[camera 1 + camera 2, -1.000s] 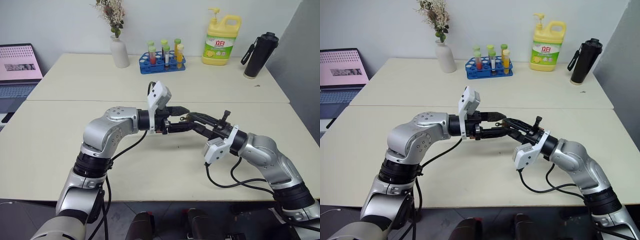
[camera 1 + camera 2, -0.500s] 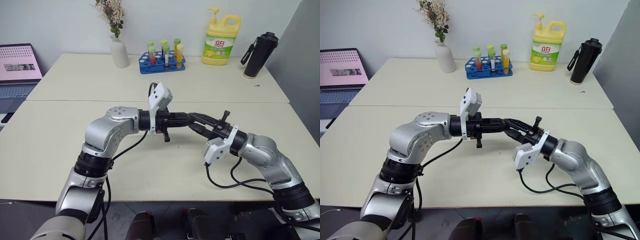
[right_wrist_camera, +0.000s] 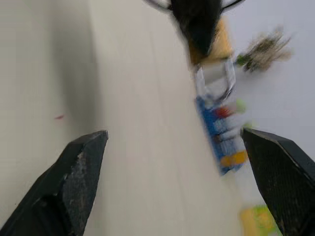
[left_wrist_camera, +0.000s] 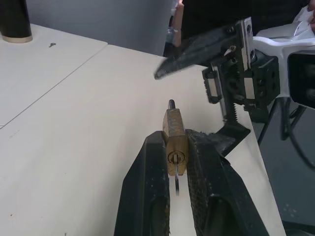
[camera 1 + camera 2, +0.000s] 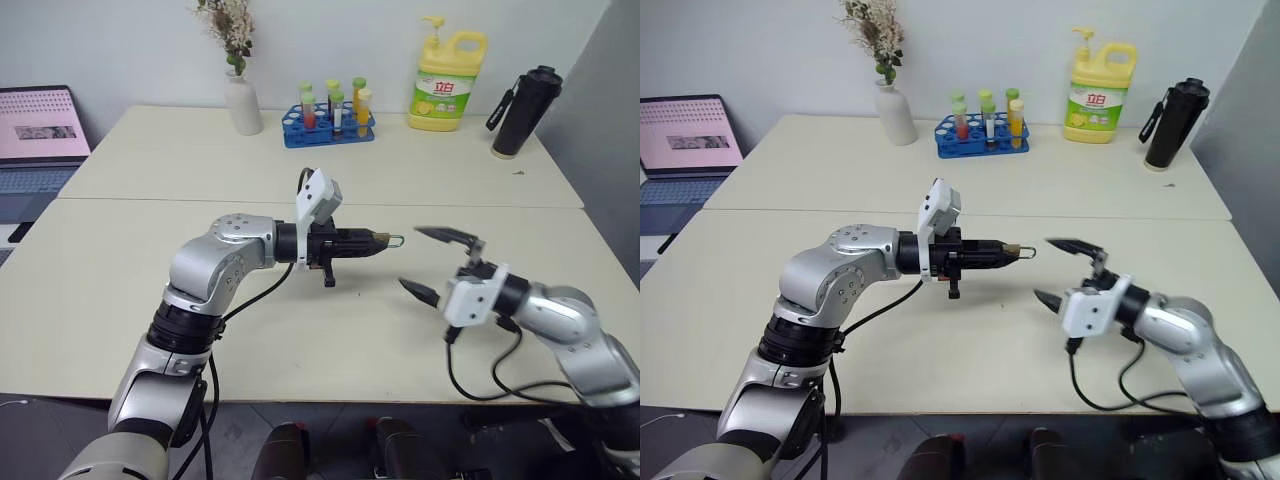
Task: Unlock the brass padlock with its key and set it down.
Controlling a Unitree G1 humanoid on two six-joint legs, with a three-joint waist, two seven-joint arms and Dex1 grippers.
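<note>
The brass padlock [image 4: 173, 132] is clamped between the black fingers of my left gripper [image 5: 372, 240], held level above the middle of the table. Its thin shackle [image 5: 394, 240] points toward the right arm. At the keyhole end a thin silvery piece, which looks like the key [image 4: 176, 183], sticks out between the fingers. My right gripper [image 5: 428, 264] hovers a short way to the right of the padlock, open wide, with nothing between its fingers [image 3: 74, 172]. Seen from the right wrist, the padlock [image 3: 217, 46] sits apart from that gripper.
Along the table's far edge stand a white vase with dried flowers [image 5: 240, 102], a blue rack of test tubes [image 5: 330, 118], a yellow detergent bottle [image 5: 447, 82] and a black bottle [image 5: 520, 110]. A laptop [image 5: 38, 135] sits at the far left.
The left gripper has shut on the padlock. The right gripper has let go, opened wide and drawn back to the right and a little down, away from the padlock.
</note>
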